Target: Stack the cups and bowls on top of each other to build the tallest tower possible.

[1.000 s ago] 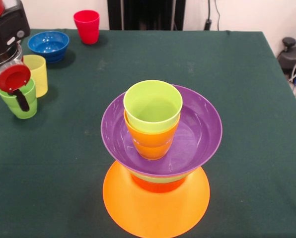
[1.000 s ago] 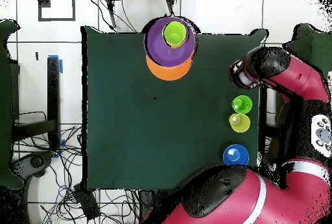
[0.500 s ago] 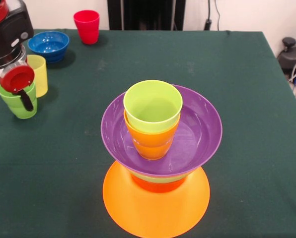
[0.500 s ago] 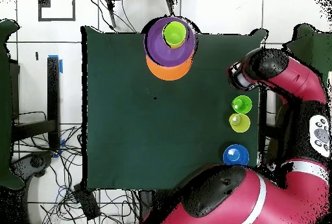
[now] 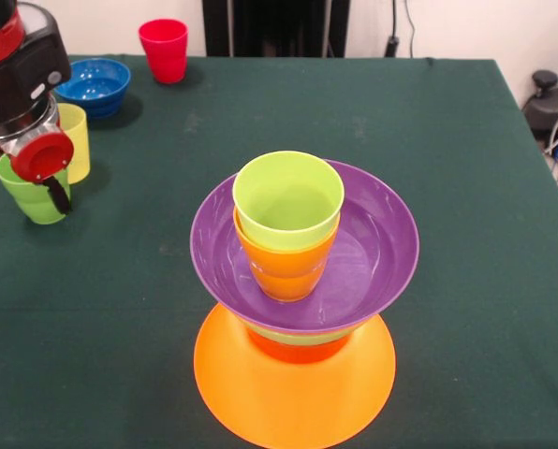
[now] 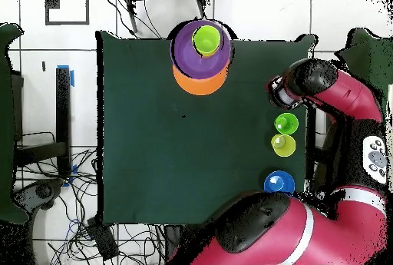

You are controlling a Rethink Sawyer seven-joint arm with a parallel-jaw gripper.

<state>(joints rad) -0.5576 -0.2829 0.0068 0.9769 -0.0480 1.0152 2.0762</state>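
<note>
Gripper [image 5: 52,192] beside green cup [image 5: 33,198], frame left; finger state: can't tell
Tower [image 5: 302,281] sits centre-bottom on the surface. Cup is light, stiff, glossy and slick, so pinch its wall at the rim

The red and black arm reaches in over one side edge of the surface, bent at the elbow. Its end effector [image 5: 52,182] hangs low; its finger state cannot be made out.
</note>
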